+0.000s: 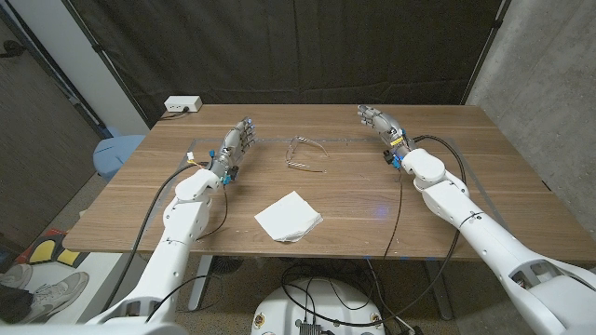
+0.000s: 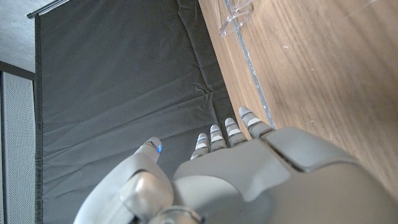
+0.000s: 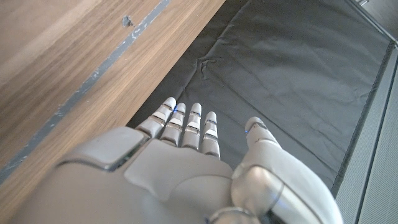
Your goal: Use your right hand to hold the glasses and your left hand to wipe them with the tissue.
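Clear-framed glasses [image 1: 305,154] lie on the wooden table [image 1: 484,158] at the far middle; part of them [image 2: 236,17] shows in the left wrist view. A white folded tissue [image 1: 288,217] lies nearer the front edge, in the middle. My left hand [image 1: 235,149] hovers edge-down above the table to the left of the glasses, fingers straight and apart, holding nothing [image 2: 249,180]. My right hand [image 1: 383,126] hovers at the far right of the glasses, fingers extended and empty [image 3: 180,168]. Neither hand touches the glasses or the tissue.
A black curtain [image 1: 307,46] hangs behind the table. A white power strip [image 1: 182,105] sits at the far left corner. A blue stool [image 1: 116,154] stands left of the table. Thin tape lines [image 3: 99,68] mark the tabletop.
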Motion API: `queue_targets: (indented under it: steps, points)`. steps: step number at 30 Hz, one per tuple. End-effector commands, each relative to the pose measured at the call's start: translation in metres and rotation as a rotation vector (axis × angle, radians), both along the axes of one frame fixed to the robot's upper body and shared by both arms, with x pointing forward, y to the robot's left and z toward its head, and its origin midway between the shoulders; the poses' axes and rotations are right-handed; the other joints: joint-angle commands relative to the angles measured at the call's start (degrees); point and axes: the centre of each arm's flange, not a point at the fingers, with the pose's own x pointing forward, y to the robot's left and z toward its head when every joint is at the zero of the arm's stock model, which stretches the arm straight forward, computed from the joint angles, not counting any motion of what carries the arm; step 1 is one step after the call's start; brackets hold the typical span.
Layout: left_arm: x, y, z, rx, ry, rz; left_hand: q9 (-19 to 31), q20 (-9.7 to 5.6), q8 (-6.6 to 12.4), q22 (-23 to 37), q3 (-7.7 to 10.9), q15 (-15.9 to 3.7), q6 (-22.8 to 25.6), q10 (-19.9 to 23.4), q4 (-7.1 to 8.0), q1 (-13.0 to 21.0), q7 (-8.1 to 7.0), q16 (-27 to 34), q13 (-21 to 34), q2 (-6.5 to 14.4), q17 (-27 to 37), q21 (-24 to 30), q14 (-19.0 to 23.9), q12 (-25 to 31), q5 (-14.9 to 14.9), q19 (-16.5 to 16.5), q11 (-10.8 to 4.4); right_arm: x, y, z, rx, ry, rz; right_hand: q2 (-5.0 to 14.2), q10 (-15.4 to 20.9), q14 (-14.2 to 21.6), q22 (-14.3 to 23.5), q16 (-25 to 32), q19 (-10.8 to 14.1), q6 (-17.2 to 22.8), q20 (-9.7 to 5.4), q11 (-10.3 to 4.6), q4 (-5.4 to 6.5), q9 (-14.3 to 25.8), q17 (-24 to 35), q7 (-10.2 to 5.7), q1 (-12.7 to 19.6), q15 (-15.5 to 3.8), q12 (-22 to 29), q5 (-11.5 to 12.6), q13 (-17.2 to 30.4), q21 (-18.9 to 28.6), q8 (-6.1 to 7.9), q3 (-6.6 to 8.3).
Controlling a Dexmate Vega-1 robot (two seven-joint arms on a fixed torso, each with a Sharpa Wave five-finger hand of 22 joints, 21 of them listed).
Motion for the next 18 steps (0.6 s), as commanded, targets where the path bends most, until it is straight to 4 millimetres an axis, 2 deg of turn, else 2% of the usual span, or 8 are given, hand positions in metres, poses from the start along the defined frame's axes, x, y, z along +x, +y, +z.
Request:
queue_targets:
  steps: [1, 9, 18]
  points:
    - [-0.006, 0.001, -0.003, 0.052, 0.022, -0.007, 0.32, 0.98, 0.34, 0.17, 0.23, 0.26, 0.69, 0.78, -0.46, 0.88, -0.25, -0.03, 0.23, 0.23, 0.23, 0.30, 0.79, 0.43, -0.21, 0.05, -0.11, -0.007, 0.024, 0.009, -0.121, -0.036, -0.025, 0.43, 0.41, 0.40, 0.18, 0.23, 0.86, 0.64, -0.26, -0.40, -0.33, 0.15, 0.21, -0.03, 0.90, -0.49, 0.23, 0.44, 0.20, 0.27, 0.30, 0.46]
    - [-0.012, 0.001, -0.004, 0.083, 0.026, -0.007, 0.34, 1.59, 0.42, 0.23, 0.62, 0.65, 1.51, 2.20, -0.83, 1.70, -0.09, 0.05, 0.26, 0.22, 0.29, 0.31, 1.59, 0.70, -0.72, 0.16, 0.02, -0.013, 0.040, 0.011, -0.192, -0.061, -0.036, 0.92, 0.70, 0.60, 0.18, 0.27, 1.11, 0.88, -0.67, -0.81, -0.47, 0.17, 0.25, -0.36, 1.42, -1.00, 0.28, 0.55, 0.20, 0.35, 0.33, 0.78]
    - [-0.021, 0.007, -0.009, 0.106, 0.037, -0.008, 0.37, 2.26, 1.23, 0.35, 1.12, 1.04, 5.09, 4.58, -1.06, 2.69, 0.43, 0.30, 0.32, 0.23, 0.41, 0.34, 3.28, 1.04, -1.61, 0.27, 0.55, -0.020, 0.060, 0.012, -0.280, -0.090, -0.044, 1.03, 0.72, 0.68, 0.19, 0.27, 1.16, 0.95, -0.62, -1.17, -0.53, 0.18, 0.28, -0.48, 1.67, -1.16, 0.24, 0.59, 0.20, 0.35, 0.32, 0.89]
